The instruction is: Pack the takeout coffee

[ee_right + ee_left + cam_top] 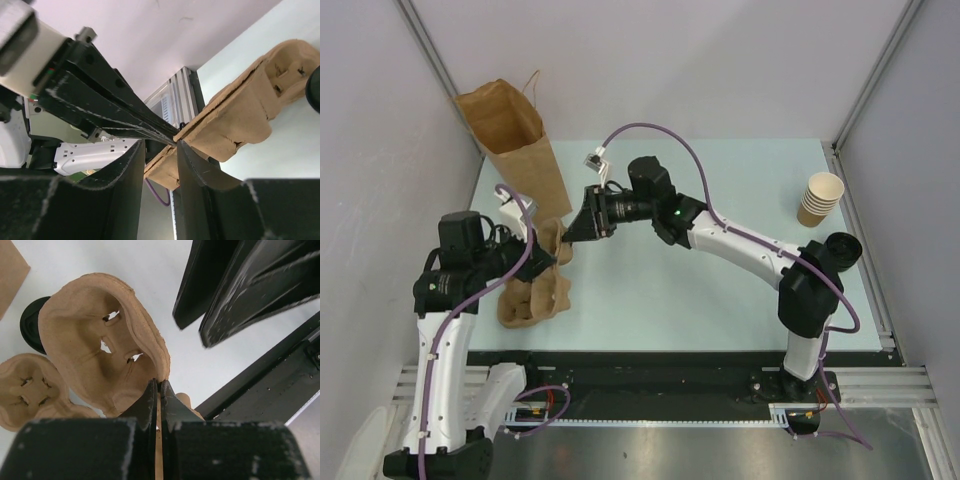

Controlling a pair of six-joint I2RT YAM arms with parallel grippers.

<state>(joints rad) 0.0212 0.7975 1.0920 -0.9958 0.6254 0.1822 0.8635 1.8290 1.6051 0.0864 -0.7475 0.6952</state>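
My left gripper (542, 262) (158, 382) is shut on the thin rim of a tan pulp cup carrier (532, 288) (95, 340), which is tilted up off the table. My right gripper (576, 232) (160, 142) is open, with its fingers on either side of the carrier's (250, 105) far rim, right beside the left fingers. A round black lid (31, 325) shows on the table behind the carrier and at the right wrist view's edge (315, 90). I cannot tell whether a cup stands under it. The top view hides it.
A tall brown paper bag (510, 135) stands open at the back left, just behind the carrier. A stack of lidless tan cups (820, 198) stands at the right edge. A second round black lid (843, 247) sits in front of the stack, by the right arm's elbow.
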